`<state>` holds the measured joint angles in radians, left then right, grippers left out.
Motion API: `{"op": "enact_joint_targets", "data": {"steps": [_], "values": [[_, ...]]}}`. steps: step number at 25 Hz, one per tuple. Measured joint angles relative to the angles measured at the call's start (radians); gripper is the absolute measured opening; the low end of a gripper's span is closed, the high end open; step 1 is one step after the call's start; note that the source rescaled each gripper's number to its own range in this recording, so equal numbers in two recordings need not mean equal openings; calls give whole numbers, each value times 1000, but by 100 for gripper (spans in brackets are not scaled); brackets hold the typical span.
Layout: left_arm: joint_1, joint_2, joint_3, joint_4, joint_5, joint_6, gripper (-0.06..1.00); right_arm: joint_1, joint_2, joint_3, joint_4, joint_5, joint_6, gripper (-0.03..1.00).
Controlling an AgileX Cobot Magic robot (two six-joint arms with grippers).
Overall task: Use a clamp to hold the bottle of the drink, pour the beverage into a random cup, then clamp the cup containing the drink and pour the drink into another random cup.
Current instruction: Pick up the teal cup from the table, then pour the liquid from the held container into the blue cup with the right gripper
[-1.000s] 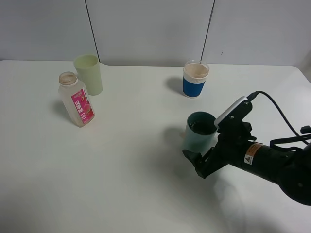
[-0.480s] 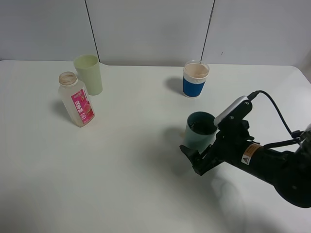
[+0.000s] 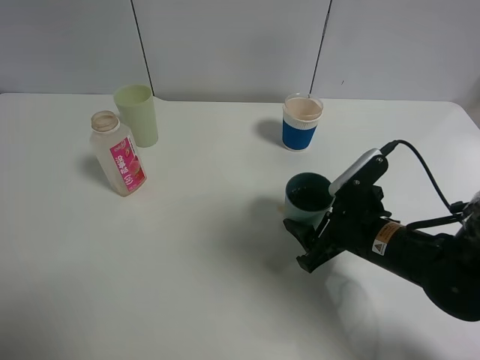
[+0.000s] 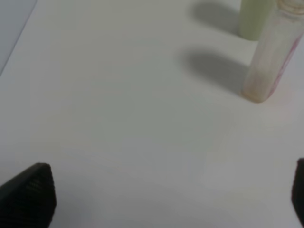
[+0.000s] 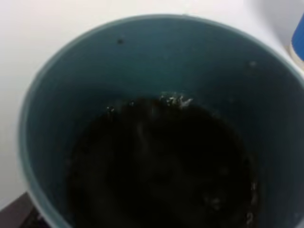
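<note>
The teal cup (image 3: 306, 201) stands right of the table's middle with the dark brown beverage (image 5: 156, 161) in it. My right gripper (image 3: 298, 244) reaches in from the right, and its jaws are shut on the cup's lower part. In the right wrist view the teal cup (image 5: 57, 95) fills the frame. The bottle (image 3: 118, 154), with its pink label, stands upright at the left. The blue-banded cup (image 3: 301, 122) stands at the back, right of centre. My left gripper (image 4: 164, 199) is open over bare table, short of the bottle (image 4: 270, 57), and does not show in the high view.
A pale yellow-green tumbler (image 3: 137, 114) stands just behind the bottle at the back left and shows as the tumbler (image 4: 254, 19) in the left wrist view. A black cable (image 3: 427, 169) loops above the right arm. The white table (image 3: 187, 262) ends at a grey wall behind.
The right gripper's jaws have closed in on the teal cup's lower part. The cup has shifted a little. Bottle and other cups have not moved.
</note>
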<state>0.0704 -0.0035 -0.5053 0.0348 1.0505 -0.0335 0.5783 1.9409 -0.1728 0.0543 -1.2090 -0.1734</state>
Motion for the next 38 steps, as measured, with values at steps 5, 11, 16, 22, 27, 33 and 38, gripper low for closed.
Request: {"op": "enact_joint_targets", "data": {"steps": [5, 11, 16, 22, 27, 33, 38], "values": [[0, 0, 0, 0, 0, 0, 100, 0, 0, 0, -2, 0, 1, 0], [0, 0, 0, 0, 0, 0, 100, 0, 0, 0, -2, 0, 3, 0], [0, 0, 0, 0, 0, 0, 100, 0, 0, 12, 0, 0, 80, 0], [0, 0, 0, 0, 0, 0, 100, 0, -12, 56, 34, -21, 157, 0], [0, 0, 0, 0, 0, 0, 100, 0, -96, 110, 82, 24, 234, 0], [0, 0, 0, 0, 0, 0, 100, 0, -240, 149, 164, 27, 257, 0], [0, 0, 0, 0, 0, 0, 100, 0, -360, 175, 295, 27, 247, 0]]}}
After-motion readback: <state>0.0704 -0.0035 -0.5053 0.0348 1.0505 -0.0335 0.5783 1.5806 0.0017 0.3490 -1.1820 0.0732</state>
